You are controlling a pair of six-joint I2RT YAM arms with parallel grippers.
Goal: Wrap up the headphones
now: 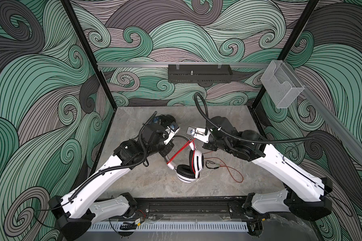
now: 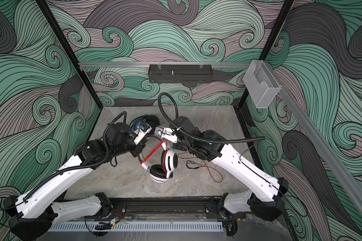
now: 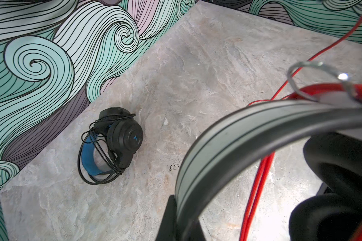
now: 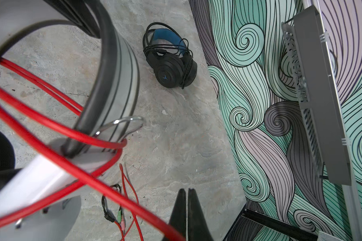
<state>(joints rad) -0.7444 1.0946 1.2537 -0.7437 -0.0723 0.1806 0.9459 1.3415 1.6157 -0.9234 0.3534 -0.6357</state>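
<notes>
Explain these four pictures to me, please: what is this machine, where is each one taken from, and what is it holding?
These are two robot arms, each ending in a two-fingered gripper. Two pictures look down from overhead, side by side, so they nearly match. The other two come from cameras on the arms' wrists, hence the close views. On the grey table lie two headsets. The black headset, back left, has its cable wound round it. The white headset sits in the middle, its red cable strung across the headband, the loose end trailing to the right. The left gripper is shut on that headband. The right gripper is shut too; the red cable runs past its fingers, but whether it is pinched I cannot tell.
</notes>
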